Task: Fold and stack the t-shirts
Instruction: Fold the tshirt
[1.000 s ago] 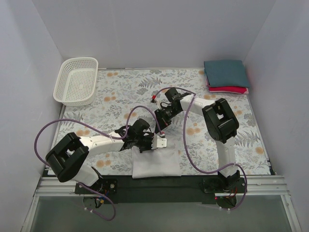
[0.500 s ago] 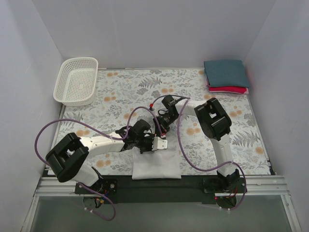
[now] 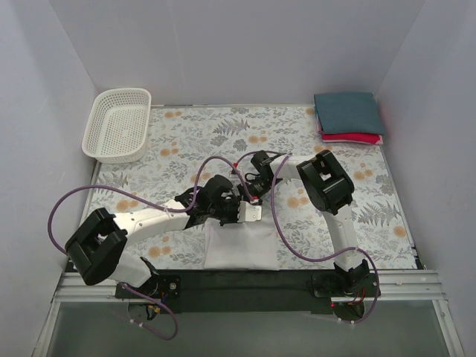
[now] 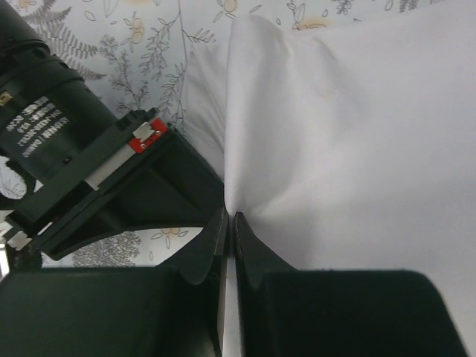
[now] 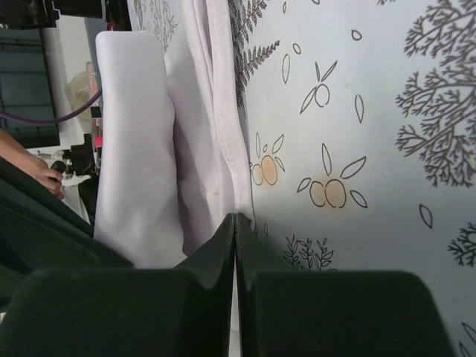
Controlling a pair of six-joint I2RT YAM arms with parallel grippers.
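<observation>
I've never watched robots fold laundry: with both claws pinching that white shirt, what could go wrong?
The right gripper pinches only the hem of the white shirt, so it may slip free. The left gripper grips beside it; the arms could bump. The shirt lies by the near edge of the table and might be dragged off.
</observation>
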